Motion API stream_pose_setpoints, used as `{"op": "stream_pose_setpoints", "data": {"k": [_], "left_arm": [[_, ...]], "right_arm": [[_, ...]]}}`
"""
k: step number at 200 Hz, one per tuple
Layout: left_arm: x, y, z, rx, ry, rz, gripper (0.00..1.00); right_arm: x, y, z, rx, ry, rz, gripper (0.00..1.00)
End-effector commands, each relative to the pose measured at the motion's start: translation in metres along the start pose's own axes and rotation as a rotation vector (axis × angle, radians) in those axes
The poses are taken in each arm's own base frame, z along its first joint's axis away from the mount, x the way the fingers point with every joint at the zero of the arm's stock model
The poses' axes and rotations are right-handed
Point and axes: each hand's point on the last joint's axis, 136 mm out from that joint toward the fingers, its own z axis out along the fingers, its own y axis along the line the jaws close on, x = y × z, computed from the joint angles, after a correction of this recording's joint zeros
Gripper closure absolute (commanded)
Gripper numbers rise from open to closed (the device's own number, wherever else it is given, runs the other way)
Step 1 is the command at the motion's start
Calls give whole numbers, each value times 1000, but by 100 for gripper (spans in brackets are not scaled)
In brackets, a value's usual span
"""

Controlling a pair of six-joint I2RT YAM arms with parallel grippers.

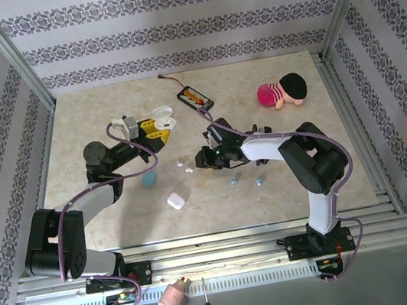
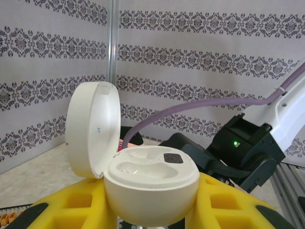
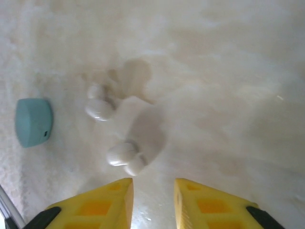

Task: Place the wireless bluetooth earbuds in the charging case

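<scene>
My left gripper [image 2: 151,210] is shut on the white charging case [image 2: 151,183], held between its yellow fingers with the lid [image 2: 90,129] swung open; both moulded wells look empty. From above, that charging case [image 1: 163,118] hovers over the table's middle left. Two white earbuds [image 3: 100,107] [image 3: 125,156] lie on the table just ahead of my right gripper [image 3: 153,191], which is open with nothing between its fingers. The nearer earbud sits slightly left of the gap. The top view has these earbuds [image 1: 184,165] left of the right gripper [image 1: 203,159].
A light-blue case [image 1: 149,179] [image 3: 33,121] lies left of the white earbuds, and a closed white case [image 1: 176,200] nearer the front. Two light-blue earbuds [image 1: 234,181] [image 1: 259,181] rest by the right arm. A black box [image 1: 195,98] and a plush toy [image 1: 283,92] sit at the back.
</scene>
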Motion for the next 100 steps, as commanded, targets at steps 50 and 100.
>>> {"op": "stream_pose_setpoints", "data": {"k": [50, 100], "left_arm": [[-19, -4, -7, 18, -33, 68, 71], [-15, -6, -10, -4, -1, 112, 71]], "right_arm": [[-38, 2, -30, -11, -43, -147, 56], [-75, -40, -73, 97, -161, -77, 54]]}}
